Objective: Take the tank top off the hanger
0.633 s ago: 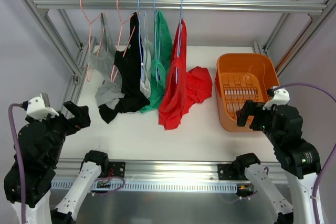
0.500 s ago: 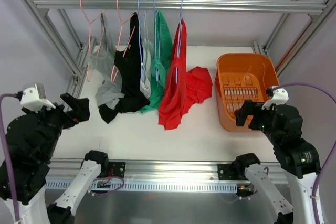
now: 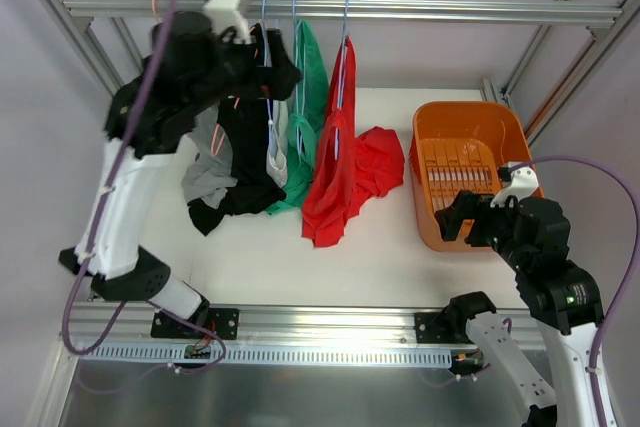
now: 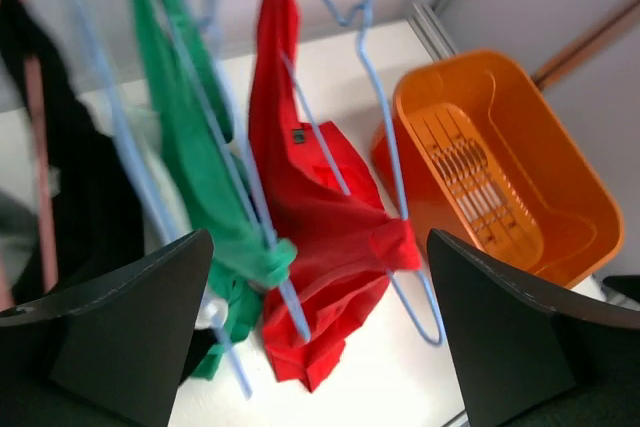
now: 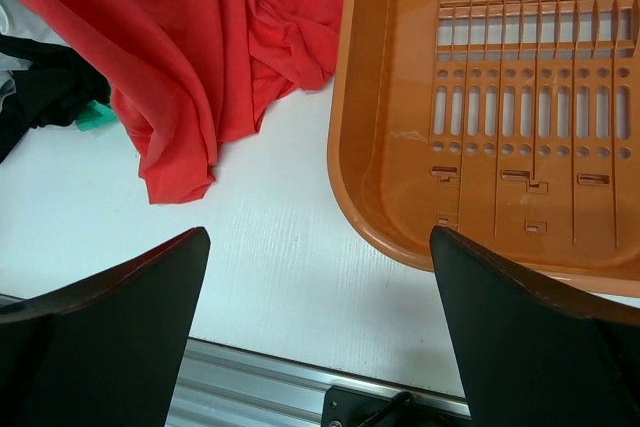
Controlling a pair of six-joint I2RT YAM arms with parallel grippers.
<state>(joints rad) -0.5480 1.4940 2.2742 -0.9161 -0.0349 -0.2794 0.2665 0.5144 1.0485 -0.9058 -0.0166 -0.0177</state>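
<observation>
Several tank tops hang on hangers from the top rail [image 3: 450, 10]: grey [image 3: 200, 147], black [image 3: 240, 147], green [image 3: 305, 97] and red [image 3: 335, 172], the red one on a blue hanger [image 3: 342, 57] with its lower part lying on the table. My left gripper [image 3: 275, 62] is raised to the rail beside the black and green tops, open and empty. In the left wrist view the red top [image 4: 310, 197] and its blue hanger [image 4: 385, 167] hang between the open fingers of the left gripper [image 4: 320, 247]. My right gripper [image 3: 455, 217] is open, well above the table beside the basket.
An orange basket [image 3: 425, 162] stands on the table at the right, seen empty in the right wrist view [image 5: 350, 147]. The red top's hem [image 5: 200, 57] lies left of it. Frame posts stand at the back corners.
My left arm has swung up from the near left corner to the rail by the hangers. My right gripper has shifted slightly left and forward.
</observation>
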